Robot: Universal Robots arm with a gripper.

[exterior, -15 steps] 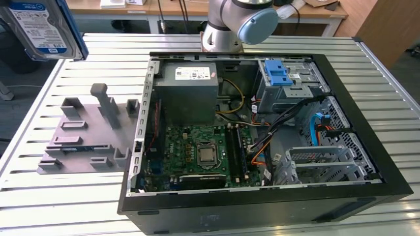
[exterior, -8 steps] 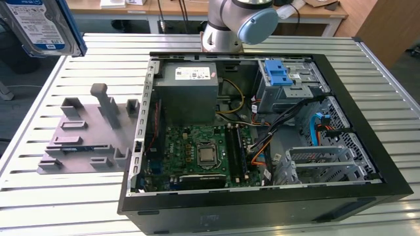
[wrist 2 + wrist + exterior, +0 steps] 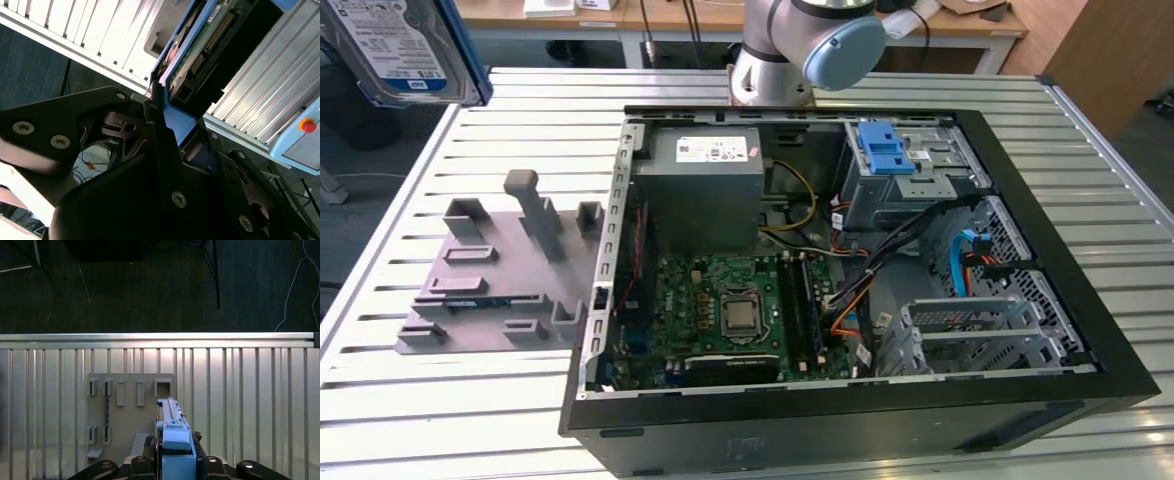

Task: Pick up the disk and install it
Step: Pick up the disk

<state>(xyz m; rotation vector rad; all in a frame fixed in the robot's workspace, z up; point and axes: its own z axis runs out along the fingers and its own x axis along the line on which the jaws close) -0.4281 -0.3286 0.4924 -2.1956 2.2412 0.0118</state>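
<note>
Above the table [image 3: 250, 390], claw [image 3: 174, 452] grips disk [image 3: 170, 420] vertically.

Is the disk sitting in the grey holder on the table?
No, in the first wrist view the disk is clamped in the gripper, lifted clear of the grey holder.

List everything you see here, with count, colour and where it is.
disk: one, silver with blue frame, held up at the exterior view's upper left
computer case: one, black, open, on the table
power supply: one, grey, inside the case
circuit board: one, green, on the case floor
latch: one, blue, inside the case
holder block: one, grey, on the table, exterior view's left of the case
table: one, silver slats
arm: one, grey and light blue, beyond the case
gripper: one, black, shut on the disk
</note>
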